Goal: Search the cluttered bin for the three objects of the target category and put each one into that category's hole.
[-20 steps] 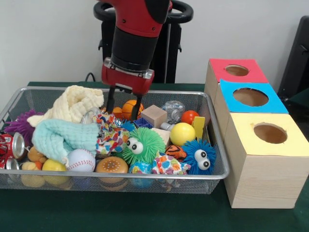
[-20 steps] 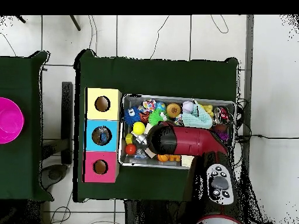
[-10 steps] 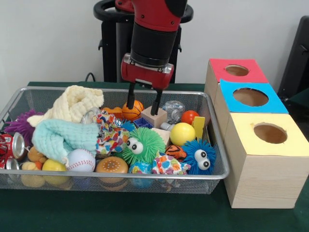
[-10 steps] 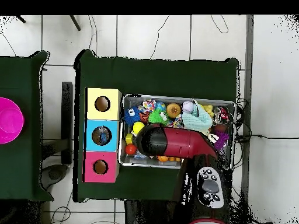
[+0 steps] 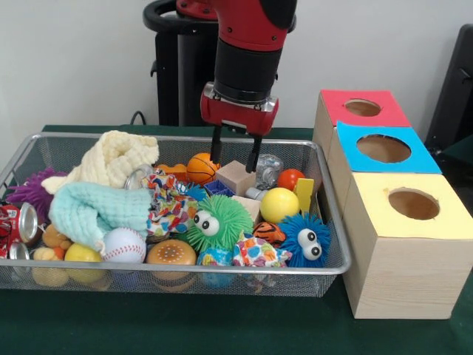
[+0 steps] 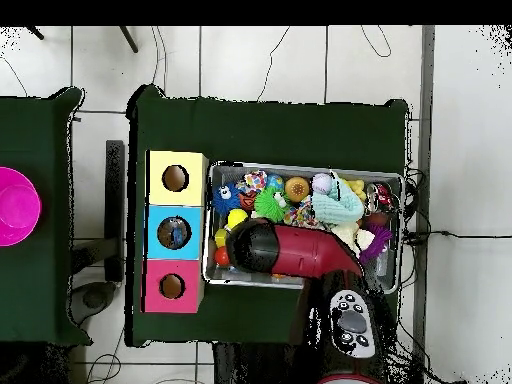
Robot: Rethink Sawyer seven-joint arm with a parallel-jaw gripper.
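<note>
Wire bin (image 5: 325,260) packed with toys, cloths, cans, sits on the green tabletop (image 5: 222,325), near its middle. Gripper (image 5: 236,157) hangs with jaws open and empty over a wooden block (image 5: 235,177) at the bin's far side, basketball (image 5: 202,167) just beside. Three boxes (image 5: 403,244) with round holes, red, blue, yellow tops, line up beside the bin.

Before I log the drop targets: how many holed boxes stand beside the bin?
3, in a row: yellow-topped box nearest the camera, blue-topped box in the middle, red-topped box farthest.
</note>
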